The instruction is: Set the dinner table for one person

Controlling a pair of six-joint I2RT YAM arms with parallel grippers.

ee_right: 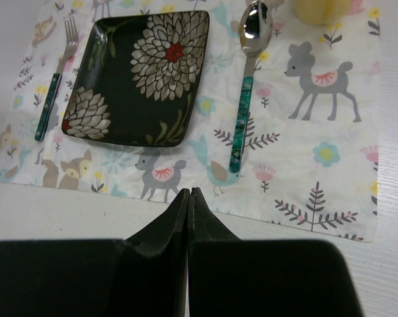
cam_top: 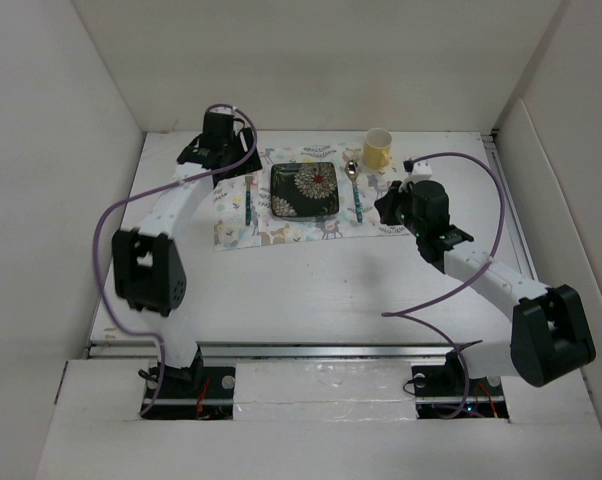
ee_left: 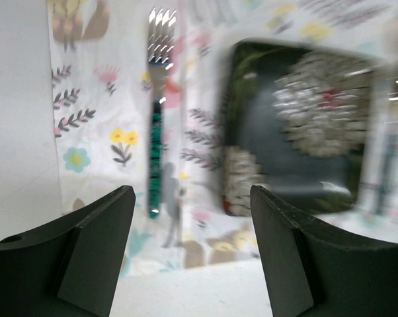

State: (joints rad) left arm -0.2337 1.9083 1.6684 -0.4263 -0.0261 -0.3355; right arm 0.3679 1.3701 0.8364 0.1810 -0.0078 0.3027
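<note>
On the white dinner table [cam_top: 311,290] lies an animal-print placemat [cam_top: 311,232]. On it sit a dark square flower plate [cam_top: 304,190], a green-handled fork [cam_top: 249,200] to its left and a green-handled spoon [cam_top: 355,190] to its right. A yellow cup [cam_top: 377,149] stands at the mat's far right corner. My left gripper [ee_left: 192,218] is open and empty, over the mat's edge near the fork [ee_left: 157,112] and plate [ee_left: 305,125]. My right gripper [ee_right: 190,193] is shut and empty, over the mat's right part, beside the spoon [ee_right: 247,86].
White walls enclose the table on the left, back and right. A metal rail [cam_top: 311,350] runs along the near edge. Purple cables loop from both arms over the table. A small white block [cam_top: 419,170] sits on the right arm's wrist.
</note>
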